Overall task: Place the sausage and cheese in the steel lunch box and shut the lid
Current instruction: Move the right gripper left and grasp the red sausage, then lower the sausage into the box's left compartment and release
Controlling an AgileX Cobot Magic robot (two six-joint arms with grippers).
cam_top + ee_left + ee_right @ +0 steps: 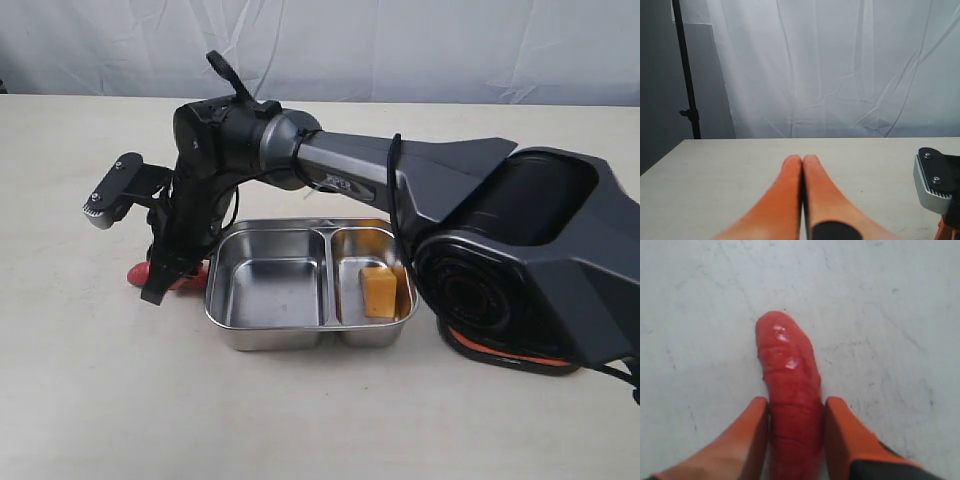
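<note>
The glossy red sausage (785, 360) lies on the table left of the steel lunch box (310, 340); only its ends (138, 272) show past the arm in the exterior view. My right gripper (796, 402) straddles it, an orange finger (757, 415) against each side. In the exterior view that right gripper (168, 278) is reaching across to the box's left. The yellow-orange cheese (378, 290) sits in the box's small right compartment. A dark edge with an orange rim (505, 357) under the arm looks like the lid, mostly hidden. My left gripper (802, 159) is shut and empty above bare table.
The right arm's thick dark links (520, 260) span the table behind and right of the box. Its wrist camera (112, 190) juts out to the left and shows as a grey block (932, 182) in the left wrist view. A white curtain (840, 65) hangs behind the table.
</note>
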